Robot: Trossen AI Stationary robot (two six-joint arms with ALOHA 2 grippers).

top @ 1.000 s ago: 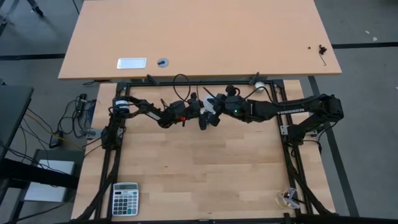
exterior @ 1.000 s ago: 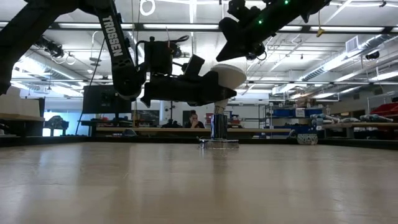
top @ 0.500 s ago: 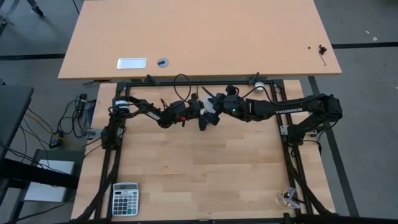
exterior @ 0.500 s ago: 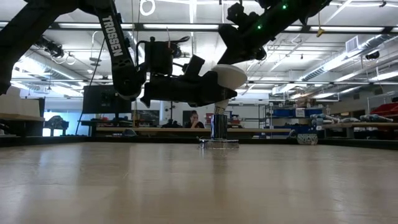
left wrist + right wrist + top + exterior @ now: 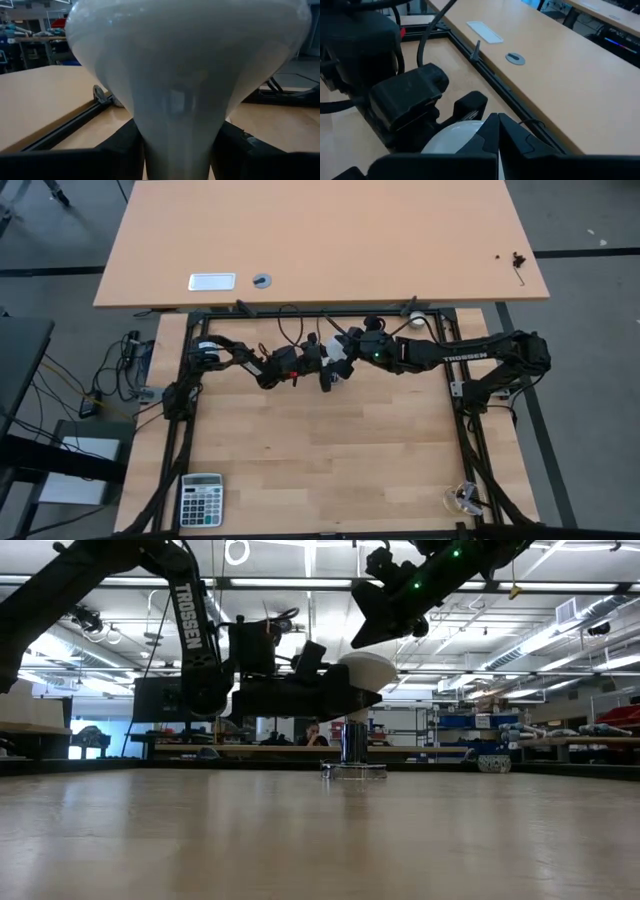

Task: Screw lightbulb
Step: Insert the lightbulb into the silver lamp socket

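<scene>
Low view: left gripper (image 5: 345, 700) clamped on lightbulb (image 5: 368, 668) neck, bulb held directly above socket base (image 5: 352, 748), dome up. Right gripper (image 5: 372, 628) just above dome, fingers (image 5: 492, 131) pressed together, holding nothing. Calculator (image 5: 201, 499) well apart from socket.

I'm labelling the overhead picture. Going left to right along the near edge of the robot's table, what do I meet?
Calculator → bare wooden table → small clear glassy object near the right corner.
</scene>
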